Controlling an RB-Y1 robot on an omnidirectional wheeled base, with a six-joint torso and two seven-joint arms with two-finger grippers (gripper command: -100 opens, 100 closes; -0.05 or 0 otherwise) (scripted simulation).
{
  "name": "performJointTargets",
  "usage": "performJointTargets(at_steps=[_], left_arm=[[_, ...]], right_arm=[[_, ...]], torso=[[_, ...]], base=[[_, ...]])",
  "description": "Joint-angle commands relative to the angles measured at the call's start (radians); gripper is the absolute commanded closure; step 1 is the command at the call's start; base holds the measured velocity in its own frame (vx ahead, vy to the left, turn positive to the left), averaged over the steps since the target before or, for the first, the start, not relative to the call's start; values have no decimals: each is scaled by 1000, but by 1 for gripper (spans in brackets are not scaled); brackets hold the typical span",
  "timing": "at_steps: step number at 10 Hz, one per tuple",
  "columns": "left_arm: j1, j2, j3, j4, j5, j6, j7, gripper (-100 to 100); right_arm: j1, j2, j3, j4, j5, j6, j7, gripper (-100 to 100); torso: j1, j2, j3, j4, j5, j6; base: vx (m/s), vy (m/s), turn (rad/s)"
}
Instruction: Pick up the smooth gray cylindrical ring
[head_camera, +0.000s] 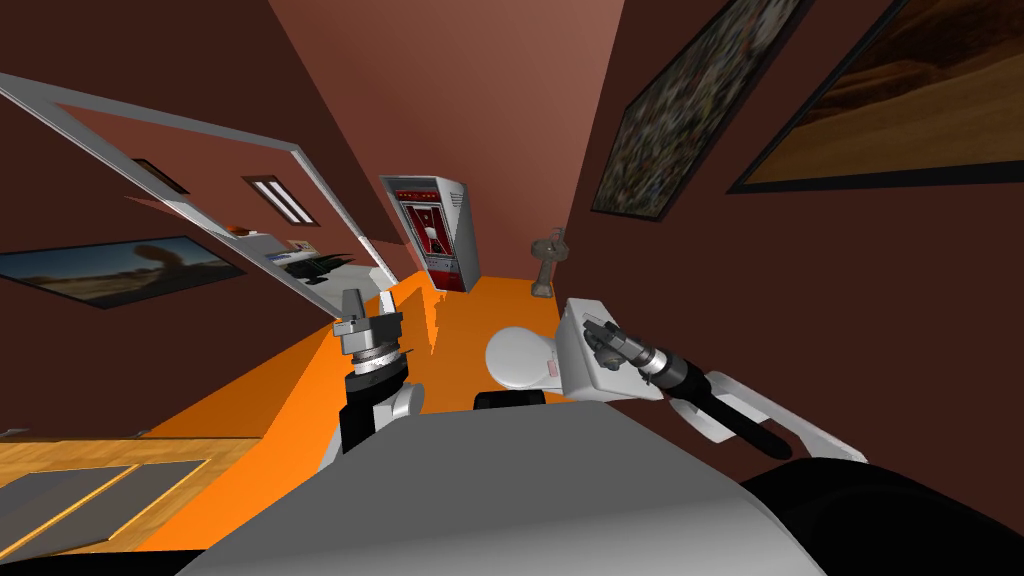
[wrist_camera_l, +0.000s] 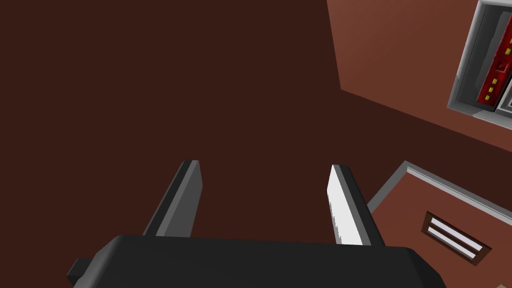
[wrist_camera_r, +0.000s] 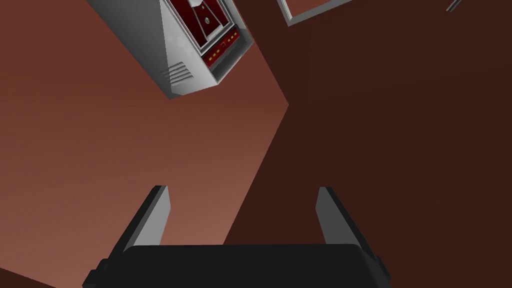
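My left gripper is raised in front of my chest over the orange floor. In the left wrist view its fingers stand open, with nothing between them and a dark brown wall behind. My right gripper is held up to the right, in front of a white toilet tank. Its fingers are also open and hold nothing, and they point toward a corner of the brown walls.
A white toilet stands close ahead, against the right wall. A red and white cabinet stands at the far end of the narrow room, with a small brown stand near it. A large framed pane hangs on the left wall.
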Motion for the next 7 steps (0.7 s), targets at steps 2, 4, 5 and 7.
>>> performJointTargets(at_steps=[2, 4, 5, 7], left_arm=[[0, 0, 0, 0, 0, 0, 0, 0], [0, 0, 0, 0, 0, 0, 0, 0], [0, 0, 0, 0, 0, 0, 0, 0], [0, 0, 0, 0, 0, 0, 0, 0]], right_arm=[[16, -74, -18, 15, 27, -5, 0, -100], [30, -132, -34, 30, 55, -9, 0, -100], [43, -165, -49, 47, 86, -11, 1, -100], [56, -225, -63, 65, 120, -13, 2, -100]], torso=[[0, 0, 0, 0, 0, 0], [-1, 0, 0, 0, 0, 0], [-1, 0, 0, 0, 0, 0], [-1, 0, 0, 0, 0, 0]], base=[[1, 16, -6], [-1, -1, 6], [0, 0, 0], [0, 10, -1]])
